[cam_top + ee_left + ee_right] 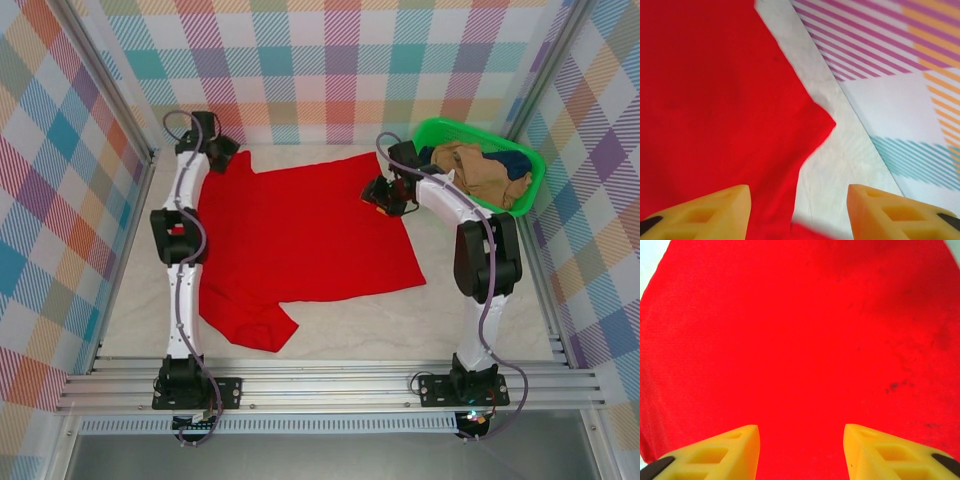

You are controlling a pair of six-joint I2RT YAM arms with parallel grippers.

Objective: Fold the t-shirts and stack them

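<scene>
A bright red t-shirt [300, 240] lies spread flat on the table, one sleeve [262, 330] bunched at its near left. My left gripper [222, 152] hovers over the shirt's far left corner. In the left wrist view its yellow fingers [715, 210] stand apart above the red cloth [715, 100] and bare table; this gripper [799, 212] is open. My right gripper [384, 194] is at the shirt's far right edge, open [801, 450] just above the red cloth [800, 330]. A tan shirt [478, 172] and a dark navy one [515, 160] lie crumpled in the basket.
The green plastic basket [462, 127] stands at the far right corner, close behind my right arm. Plaid walls close in the table on three sides. A pale strip of table [840, 150] runs between the shirt's edge and the wall.
</scene>
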